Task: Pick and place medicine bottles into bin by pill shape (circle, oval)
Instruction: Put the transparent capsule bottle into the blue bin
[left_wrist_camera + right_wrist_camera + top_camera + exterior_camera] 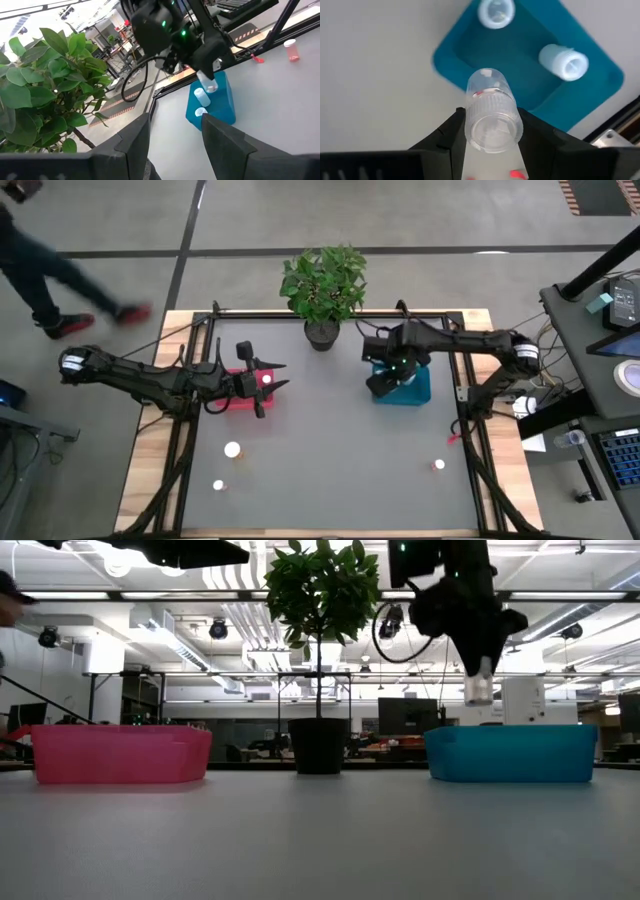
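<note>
My right gripper [385, 377] is shut on a clear medicine bottle [480, 686] above the teal bin [510, 753]. Two white-capped bottles are in that bin: one stands upright [496, 12] and one lies on its side [565, 61]. My left gripper [272, 376] is open and empty above the red bin [240, 398], where a white-capped bottle [266, 378] shows below its fingers. Two bottles [232, 449] [218, 485] stand on the table at the near left. An orange one [438, 466] stands at the near right. My right gripper pinches the clear bottle by its two sides [492, 107] between its two fingers, which point down from above. The bottle stands on end below the fingers, lifted clear above the teal bin. A few red pills [479, 93] show through its wall.
A black pot with a leafy plant [322, 285] stands at the table's far edge between the two bins. A person [50, 280] walks on the floor beyond the far left corner. The grey table top [340, 460] lies open between the near bottles.
</note>
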You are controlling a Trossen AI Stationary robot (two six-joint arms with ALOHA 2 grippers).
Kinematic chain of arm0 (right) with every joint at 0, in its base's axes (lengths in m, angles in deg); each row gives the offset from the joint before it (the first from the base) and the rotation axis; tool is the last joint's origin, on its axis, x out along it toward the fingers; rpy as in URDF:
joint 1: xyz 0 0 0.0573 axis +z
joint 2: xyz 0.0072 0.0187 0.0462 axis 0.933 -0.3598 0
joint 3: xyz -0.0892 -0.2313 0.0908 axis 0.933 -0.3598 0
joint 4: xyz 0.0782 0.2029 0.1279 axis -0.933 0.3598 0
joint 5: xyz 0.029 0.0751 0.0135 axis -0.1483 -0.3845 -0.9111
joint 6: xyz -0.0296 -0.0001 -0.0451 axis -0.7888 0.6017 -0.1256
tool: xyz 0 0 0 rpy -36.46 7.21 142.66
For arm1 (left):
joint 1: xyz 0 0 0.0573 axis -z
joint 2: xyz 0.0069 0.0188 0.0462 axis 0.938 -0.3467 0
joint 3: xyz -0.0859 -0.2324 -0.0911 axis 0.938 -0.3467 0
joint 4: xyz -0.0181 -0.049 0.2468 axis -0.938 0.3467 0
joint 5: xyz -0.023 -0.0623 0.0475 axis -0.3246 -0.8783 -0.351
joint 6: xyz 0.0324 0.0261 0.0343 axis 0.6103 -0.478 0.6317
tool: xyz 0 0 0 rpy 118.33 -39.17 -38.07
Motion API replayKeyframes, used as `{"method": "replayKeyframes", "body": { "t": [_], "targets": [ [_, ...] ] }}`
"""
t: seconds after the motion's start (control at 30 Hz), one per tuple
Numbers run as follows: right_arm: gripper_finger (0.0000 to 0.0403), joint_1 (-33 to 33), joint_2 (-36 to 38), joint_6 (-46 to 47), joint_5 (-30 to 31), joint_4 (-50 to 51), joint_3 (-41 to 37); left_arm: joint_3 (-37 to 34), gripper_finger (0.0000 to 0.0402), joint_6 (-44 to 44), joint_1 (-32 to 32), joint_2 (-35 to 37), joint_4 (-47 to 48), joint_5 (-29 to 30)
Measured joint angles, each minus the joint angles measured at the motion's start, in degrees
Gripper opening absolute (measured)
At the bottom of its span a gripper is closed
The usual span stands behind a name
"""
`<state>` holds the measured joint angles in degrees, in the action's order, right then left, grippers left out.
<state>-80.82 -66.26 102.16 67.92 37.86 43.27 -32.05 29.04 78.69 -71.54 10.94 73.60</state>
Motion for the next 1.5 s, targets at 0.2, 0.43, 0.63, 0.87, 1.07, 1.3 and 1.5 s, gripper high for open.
{"method": "replayKeyframes", "body": {
  "t": [0.2, 0.43, 0.63, 0.87, 1.07, 1.3, 1.5],
  "targets": [
    [0.0139, -5.7, 0.0, -5.31, 0.0, -2.6, -4.0, -0.02, 0.016, 0.01, 0.0, 0.0, 0.0, 0.0],
    [0.0139, -10.39, 0.0, -9.39, -0.02, -7.93, -7.5, -0.03, 0.016, 0.01, 0.01, 0.0, 0.0, 0.0],
    [0.0139, -12.29, 0.0, -11.04, -0.01, -10.3, -10.36, -0.04, 0.016, 0.01, 0.01, 0.0, 0.0, 0.0],
    [0.0139, -13.05, -0.01, -12.28, -0.02, -15.73, -14.15, -0.04, 0.016, 0.03, 0.01, 0.0, 0.0, 0.0],
    [0.0139, -14.02, -0.02, -12.79, 0.02, -18.62, -17.63, -0.04, 0.016, 0.03, -0.01, 0.0, -0.02, -0.02],
    [0.0139, -14.03, -0.04, -13.06, 1.73, -22.76, -20.14, -0.04, 0.016, 0.1, 0.0, 0.0, -0.02, -0.01],
    [0.0139, -14.03, -0.04, -13.05, 1.97, -23.58, -21.38, -0.04, 0.016, 0.18, 0.01, 0.0, -0.03, -0.02]
  ]
}}
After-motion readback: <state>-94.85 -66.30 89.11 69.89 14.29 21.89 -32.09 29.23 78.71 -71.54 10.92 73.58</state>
